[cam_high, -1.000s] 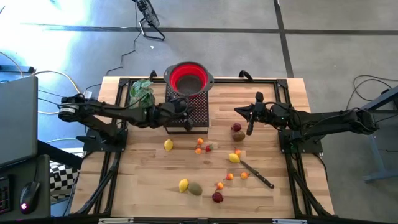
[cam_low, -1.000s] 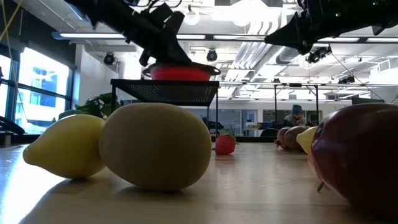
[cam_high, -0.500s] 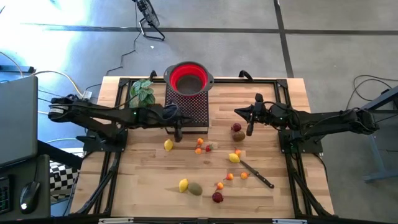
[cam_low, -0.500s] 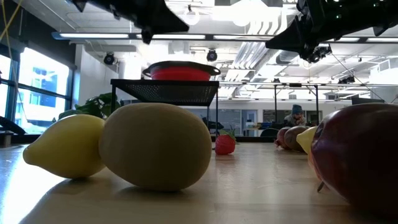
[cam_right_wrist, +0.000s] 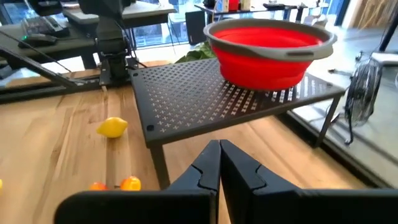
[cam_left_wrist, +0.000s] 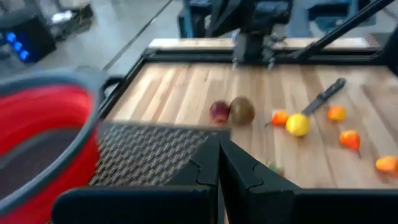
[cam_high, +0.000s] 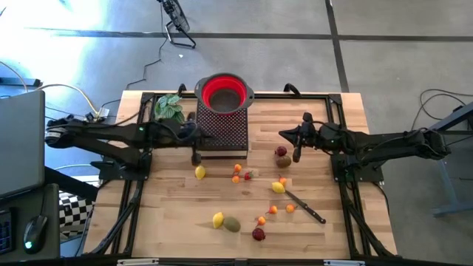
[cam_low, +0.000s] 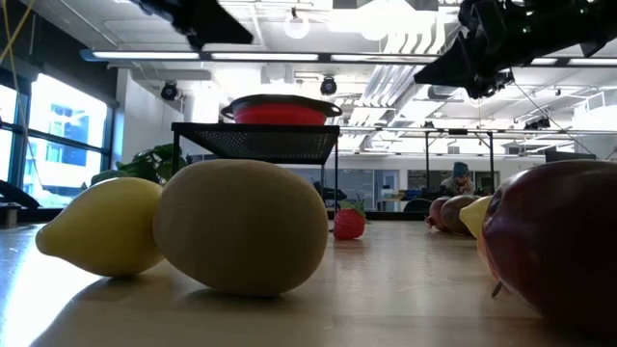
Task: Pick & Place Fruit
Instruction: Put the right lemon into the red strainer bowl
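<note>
**Both tools empty, fruit waiting on the worktop**

The left tool (cam_high: 196,157) hangs above the black mesh stand (cam_high: 224,127), fingers fully closed on nothing. The right tool (cam_high: 296,153), equally closed and empty, hovers near the dark red fruit (cam_high: 281,151) and kiwi (cam_high: 284,161). The rest of the fruit lies scattered on the worktop (cam_high: 170,214); the red bowl (cam_high: 223,91) shows none. The dark red fruit or the kiwi looks the likeliest pick: the right tool should open its fingers before lowering, centre over the fruit, then close gently so it does not roll away.
</note>
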Motion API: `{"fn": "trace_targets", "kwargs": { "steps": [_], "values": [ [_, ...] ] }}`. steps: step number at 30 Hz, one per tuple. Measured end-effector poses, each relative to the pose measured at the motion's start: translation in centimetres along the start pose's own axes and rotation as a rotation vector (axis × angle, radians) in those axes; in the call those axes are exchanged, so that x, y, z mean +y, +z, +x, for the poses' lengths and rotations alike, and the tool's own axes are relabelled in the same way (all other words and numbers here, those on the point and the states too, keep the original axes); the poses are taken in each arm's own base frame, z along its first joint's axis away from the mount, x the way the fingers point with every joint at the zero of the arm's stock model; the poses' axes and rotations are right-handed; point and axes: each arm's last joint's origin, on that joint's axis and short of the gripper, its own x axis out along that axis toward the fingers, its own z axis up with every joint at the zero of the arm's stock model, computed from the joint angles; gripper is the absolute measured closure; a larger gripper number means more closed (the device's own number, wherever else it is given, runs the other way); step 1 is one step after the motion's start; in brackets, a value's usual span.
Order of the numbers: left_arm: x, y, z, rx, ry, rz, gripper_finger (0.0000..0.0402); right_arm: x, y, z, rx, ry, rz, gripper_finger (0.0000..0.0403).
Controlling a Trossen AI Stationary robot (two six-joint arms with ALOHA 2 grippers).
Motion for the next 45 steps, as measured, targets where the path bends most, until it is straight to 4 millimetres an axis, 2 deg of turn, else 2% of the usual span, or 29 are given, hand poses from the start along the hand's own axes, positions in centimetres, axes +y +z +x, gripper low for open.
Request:
{"fn": "trace_targets", "kwargs": {
  "steps": [3, 7, 15, 20, 25, 30, 36, 45],
  "values": [
    [0.2, -0.2, -1.3, 0.032, -0.010, -0.012, 0.0401, 0.0, -0.2, 0.0, 0.021, 0.018, 0.035, 0.0401],
    [0.0, -1.5, -1.8, 0.021, -0.081, -0.051, 0.0401, 0.3, -0.3, 0.0, 0.034, 0.064, 0.072, 0.0401],
    [-0.5, -6.0, -0.8, -0.058, -0.159, -0.123, 0.0401, 1.6, -0.4, -0.4, 0.047, 0.132, 0.117, 0.0401],
    [-0.6, -7.5, -0.6, -0.041, -0.162, -0.105, 0.0401, 2.4, 0.8, -0.6, 0.055, 0.124, 0.117, 0.0401],
    [-0.6, -7.7, -0.5, -0.036, -0.154, -0.036, 0.0401, 3.1, 2.3, 0.0, 0.124, 0.016, 0.073, 0.0401],
    [-0.1, -7.7, -0.7, -0.046, -0.130, 0.044, 0.0401, 3.9, 3.1, 1.5, 0.237, -0.053, 0.016, 0.0401],
    [1.2, -7.2, -1.6, -0.083, -0.166, -0.019, 0.0402, 4.7, 3.3, 3.4, 0.399, -0.076, -0.027, 0.0401],
    [1.5, -6.5, -3.6, -0.151, -0.228, -0.066, 0.0402, 5.4, 3.7, 4.3, 0.630, -0.054, -0.091, 0.0401]
  ]
}}
